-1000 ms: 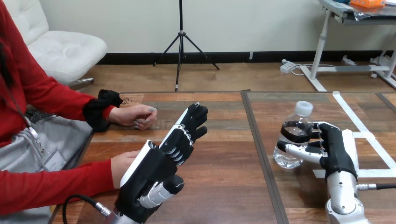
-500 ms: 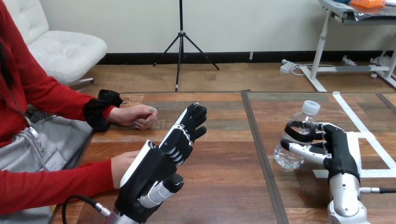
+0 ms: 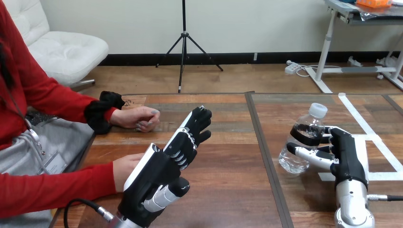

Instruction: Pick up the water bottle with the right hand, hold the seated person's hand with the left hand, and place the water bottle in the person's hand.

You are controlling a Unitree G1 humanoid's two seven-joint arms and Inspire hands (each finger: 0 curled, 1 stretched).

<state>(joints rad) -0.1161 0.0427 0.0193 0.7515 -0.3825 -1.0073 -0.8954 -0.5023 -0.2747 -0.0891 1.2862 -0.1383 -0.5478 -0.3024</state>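
Observation:
A clear water bottle with a white cap leans to the right on the table's right half. My right hand has its fingers and thumb curled round the bottle's middle. My left hand is raised over the table's left half with its fingers straight, open. The person's near hand lies on the table just behind my left hand's back, mostly hidden by it; I cannot tell whether they touch. The person's far hand rests on the table farther back, loosely closed.
A dark seam runs down the table between its two halves. White tape lines mark the right half beside my right hand. The person sits at the table's left edge.
The bottle has tilted to the right and shifted slightly right in my right hand's grip. My left hand and the person's hands have stayed in place.

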